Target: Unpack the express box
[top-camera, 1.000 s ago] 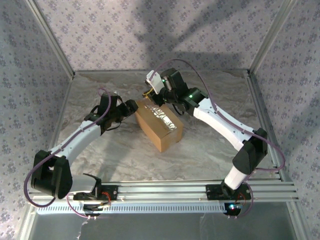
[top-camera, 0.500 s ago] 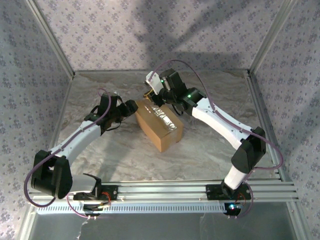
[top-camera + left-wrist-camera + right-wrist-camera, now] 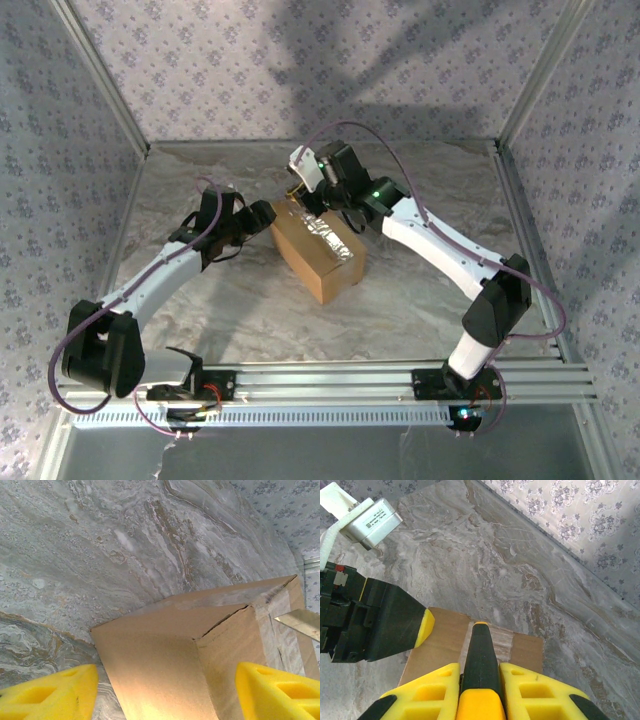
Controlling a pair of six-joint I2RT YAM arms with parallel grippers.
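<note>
Two robot arms met over a small brown express box on a marble-patterned table.

The risks, as I judged them, ran from the left. The left claw straddled the box's end without visibly clamping it. A push from the blade could therefore skid the carton out from between its pads. To the right, the cutter could wander off the clear tape or bite too deep and reach whatever was packed inside. It could also twist in the grip holding it. Its blade sat close to the left claw's right-hand pad and could nick the foam.

The left claw's jaws were wide apart, with yellow foam pads on either side of the box's corner. A sliver of table showed between the left-hand pad and the cardboard. Whether the other pad touched, I could not tell. It held nothing.

The right claw had its pads nearly together, clamped on the black-and-yellow cutter. The cutter's tip pointed ahead of the claw over the taped seam. The box's flaps lay closed just ahead of and below it.
</note>
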